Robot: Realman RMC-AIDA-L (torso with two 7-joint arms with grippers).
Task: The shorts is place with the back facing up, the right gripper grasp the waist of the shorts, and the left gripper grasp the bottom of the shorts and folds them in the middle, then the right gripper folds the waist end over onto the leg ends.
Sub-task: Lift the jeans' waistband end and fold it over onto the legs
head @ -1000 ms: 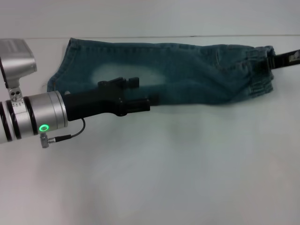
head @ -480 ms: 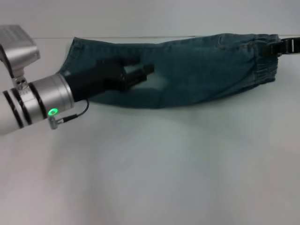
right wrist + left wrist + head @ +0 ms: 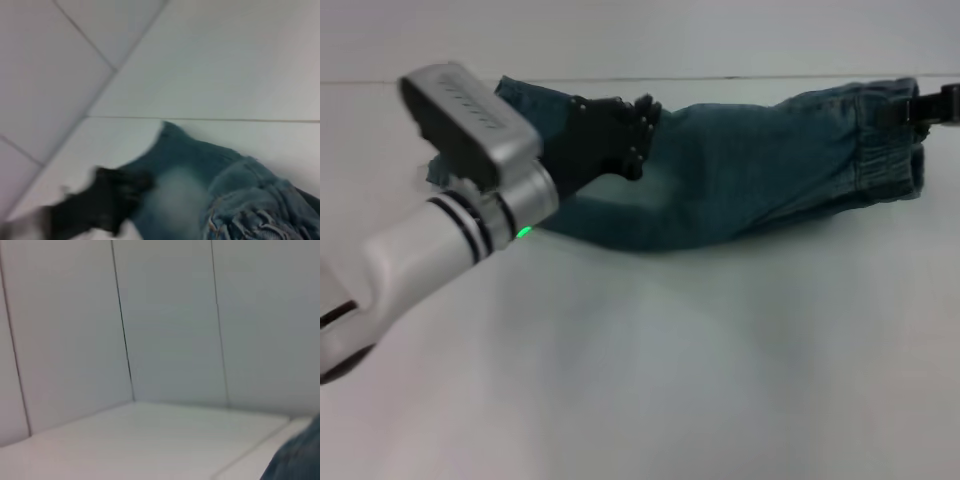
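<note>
At the waist end the right gripper [image 3: 928,106] fingers pinch the shorts [image 3: 760,175]; left gripper [image 3: 642,122] fingers unclear

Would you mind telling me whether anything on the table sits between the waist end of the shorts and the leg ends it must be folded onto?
Only the left gripper, hovering over the shorts near the leg ends; otherwise nothing visible.

A plain white table [image 3: 720,380] runs back to meet a pale wall [image 3: 650,35] along its far edge; the wall [image 3: 165,320] is made of flat panels divided by thin dark vertical seams, evenly lit
</note>
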